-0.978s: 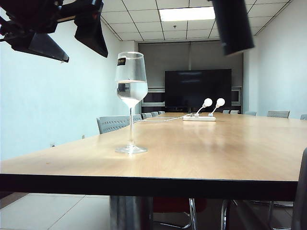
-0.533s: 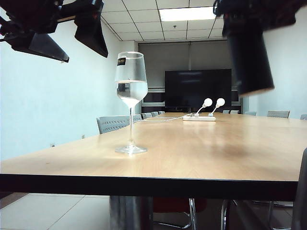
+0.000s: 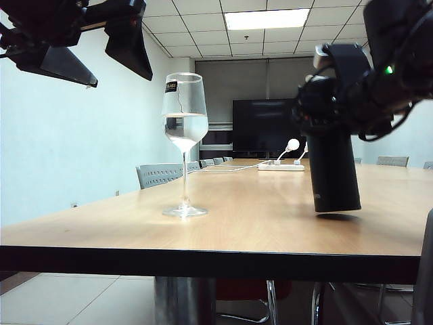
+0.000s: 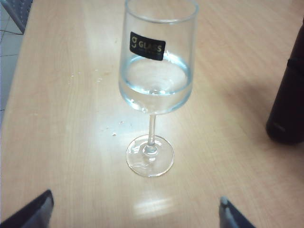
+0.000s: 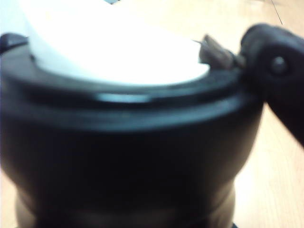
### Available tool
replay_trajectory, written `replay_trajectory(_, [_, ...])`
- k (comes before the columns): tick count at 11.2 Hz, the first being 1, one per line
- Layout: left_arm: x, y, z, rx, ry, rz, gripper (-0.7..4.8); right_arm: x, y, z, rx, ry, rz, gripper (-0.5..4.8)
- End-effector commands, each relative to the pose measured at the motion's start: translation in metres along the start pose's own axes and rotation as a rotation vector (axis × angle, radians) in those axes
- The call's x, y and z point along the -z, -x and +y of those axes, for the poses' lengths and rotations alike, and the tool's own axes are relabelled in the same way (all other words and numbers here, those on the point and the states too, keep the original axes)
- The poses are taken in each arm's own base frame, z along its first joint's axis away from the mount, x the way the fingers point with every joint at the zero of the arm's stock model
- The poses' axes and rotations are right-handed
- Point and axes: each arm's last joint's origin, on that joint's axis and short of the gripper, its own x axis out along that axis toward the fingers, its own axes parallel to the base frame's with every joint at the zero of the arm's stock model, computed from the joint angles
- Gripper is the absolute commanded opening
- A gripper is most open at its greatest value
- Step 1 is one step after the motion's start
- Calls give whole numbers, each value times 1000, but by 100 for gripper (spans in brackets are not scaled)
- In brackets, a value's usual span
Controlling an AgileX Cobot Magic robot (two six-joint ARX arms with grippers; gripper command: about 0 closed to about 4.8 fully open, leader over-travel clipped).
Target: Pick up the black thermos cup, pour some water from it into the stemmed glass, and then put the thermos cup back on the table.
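On the long light wood-grain table (image 3: pixel 257 223), the tall matte black thermos cup (image 3: pixel 333 169), clenched in the right gripper (image 3: pixel 338 101), could tip if released tilted; the idle left gripper (image 4: pixel 135 211), spread wide, faces the water-filled clear stemmed glass (image 4: pixel 156 80).

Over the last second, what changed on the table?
The right gripper brought the black thermos cup down from the top of the exterior view to the table, right of the stemmed glass; its base sits at or just above the surface, a bit tilted, still gripped. Unchanged: the glass and its water, and the open left gripper above it.
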Motion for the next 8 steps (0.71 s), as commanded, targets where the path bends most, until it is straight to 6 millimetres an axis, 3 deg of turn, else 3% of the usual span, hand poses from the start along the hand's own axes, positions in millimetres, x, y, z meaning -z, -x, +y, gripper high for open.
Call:
replay_trajectory(1, [-3,1,0,1,-1,-15,458,-17,-6,-12,-2,-35,-193,165])
replay_trajectory(3, [-3,1,0,1,0,-15,458,-13,-11,-23,7,-36,-220,165])
replay_trajectory(8, [-3,1,0,1,-1,-15,458,0,-17,-21,-32,49,-191,161])
